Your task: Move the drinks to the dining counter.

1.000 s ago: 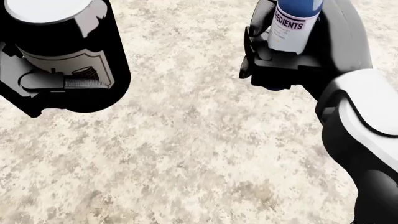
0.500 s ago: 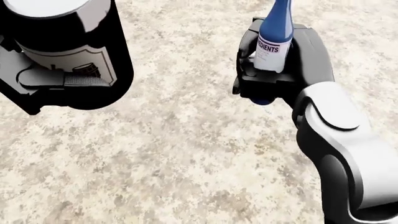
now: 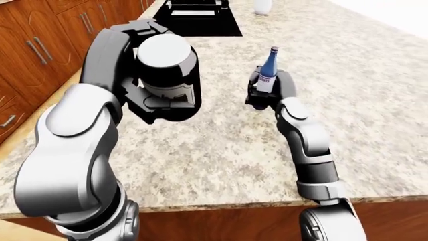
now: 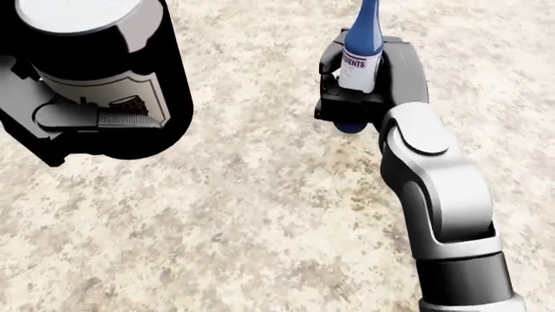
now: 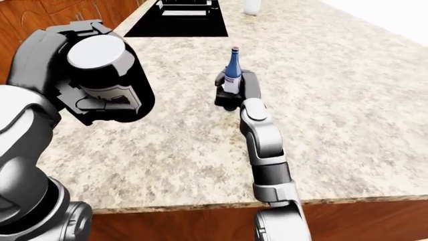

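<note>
A speckled granite counter (image 3: 221,150) fills all three views, its wooden edge running along the bottom of the eye views. Above the counter, toward its left side, the left hand (image 3: 144,83) holds a dark can (image 3: 168,70) with a pale lid and a label, the black fingers (image 4: 65,117) closed round its body; the can hangs clear of the stone. Near the counter's middle, the right hand (image 4: 360,88) grips a blue bottle (image 5: 232,70) with a white label, fingers wrapped about its lower half, the bottle upright with its base at or just above the stone. At the counter's far end, top of the eye views, lie a black cooktop (image 3: 197,17) and, beside it, a white vase (image 3: 262,6).
</note>
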You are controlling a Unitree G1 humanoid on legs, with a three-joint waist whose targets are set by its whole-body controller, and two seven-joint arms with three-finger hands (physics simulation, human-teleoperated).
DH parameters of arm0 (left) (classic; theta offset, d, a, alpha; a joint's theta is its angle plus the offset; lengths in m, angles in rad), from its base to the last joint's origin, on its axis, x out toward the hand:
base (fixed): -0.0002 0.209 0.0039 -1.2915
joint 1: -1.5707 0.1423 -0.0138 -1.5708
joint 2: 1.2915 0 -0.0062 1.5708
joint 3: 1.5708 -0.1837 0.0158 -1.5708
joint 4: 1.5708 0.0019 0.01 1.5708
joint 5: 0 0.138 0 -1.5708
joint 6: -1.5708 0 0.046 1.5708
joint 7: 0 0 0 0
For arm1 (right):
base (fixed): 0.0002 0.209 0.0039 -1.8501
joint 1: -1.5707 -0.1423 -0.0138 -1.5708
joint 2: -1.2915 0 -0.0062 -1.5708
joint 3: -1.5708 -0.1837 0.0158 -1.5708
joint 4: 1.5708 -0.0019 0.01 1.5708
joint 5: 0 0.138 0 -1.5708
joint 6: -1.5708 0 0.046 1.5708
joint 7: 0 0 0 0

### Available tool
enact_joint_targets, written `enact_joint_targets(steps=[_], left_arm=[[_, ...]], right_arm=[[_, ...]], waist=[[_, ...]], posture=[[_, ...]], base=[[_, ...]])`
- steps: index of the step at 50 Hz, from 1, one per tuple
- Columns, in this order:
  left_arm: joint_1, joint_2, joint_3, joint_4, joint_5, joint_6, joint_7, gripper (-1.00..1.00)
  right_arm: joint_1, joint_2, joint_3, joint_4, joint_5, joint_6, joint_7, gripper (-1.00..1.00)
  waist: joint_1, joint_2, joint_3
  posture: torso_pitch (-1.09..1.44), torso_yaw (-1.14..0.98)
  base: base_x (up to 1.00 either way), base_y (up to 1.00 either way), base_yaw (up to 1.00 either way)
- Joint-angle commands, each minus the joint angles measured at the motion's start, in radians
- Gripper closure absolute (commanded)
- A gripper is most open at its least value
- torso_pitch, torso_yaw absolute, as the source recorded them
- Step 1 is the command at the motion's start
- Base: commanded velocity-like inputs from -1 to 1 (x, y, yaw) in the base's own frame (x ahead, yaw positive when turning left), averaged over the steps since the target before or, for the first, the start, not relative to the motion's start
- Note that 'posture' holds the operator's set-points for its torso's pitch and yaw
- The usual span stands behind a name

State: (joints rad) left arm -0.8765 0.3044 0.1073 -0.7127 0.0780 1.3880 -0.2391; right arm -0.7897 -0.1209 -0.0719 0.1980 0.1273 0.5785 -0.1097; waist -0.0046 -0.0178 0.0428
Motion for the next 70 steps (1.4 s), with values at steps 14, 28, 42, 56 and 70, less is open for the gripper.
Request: enact_joint_targets(steps=[14, 28, 42, 56, 70], left_arm=[[-0.024, 0.013, 0.016, -0.015, 0.002, -0.046, 0.009, 1.00], [-0.028, 0.016, 0.015, -0.017, 0.002, -0.041, 0.007, 1.00], [-0.045, 0.019, 0.009, -0.013, 0.005, -0.034, 0.005, 1.00], [-0.085, -0.004, -0.047, 0.062, 0.047, -0.072, 0.003, 1.00], [-0.121, -0.136, -0.110, 0.253, 0.155, -0.224, -0.006, 1.00]], right_arm=[[0.002, 0.000, -0.007, -0.004, -0.014, -0.079, 0.012, 0.56], [0.012, -0.007, -0.012, -0.003, -0.019, -0.087, 0.018, 0.44], [0.083, -0.038, -0.034, -0.104, -0.008, -0.042, 0.036, -1.00], [0.208, -0.115, -0.111, -0.337, 0.041, 0.069, 0.083, -1.00], [0.279, -0.251, -0.278, -0.641, 0.155, 0.291, 0.092, -1.00]], waist=[[0.006, 0.000, -0.027], [0.006, -0.001, -0.028], [0.011, -0.007, -0.029], [0.023, -0.028, -0.029], [0.033, -0.035, -0.018]], posture=[[0.00, 0.00], [0.00, 0.00], [0.00, 0.00], [0.00, 0.00], [0.00, 0.00]], base=[[0.00, 0.00, 0.00], [0.00, 0.00, 0.00], [0.00, 0.00, 0.00], [0.00, 0.00, 0.00], [0.00, 0.00, 0.00]])
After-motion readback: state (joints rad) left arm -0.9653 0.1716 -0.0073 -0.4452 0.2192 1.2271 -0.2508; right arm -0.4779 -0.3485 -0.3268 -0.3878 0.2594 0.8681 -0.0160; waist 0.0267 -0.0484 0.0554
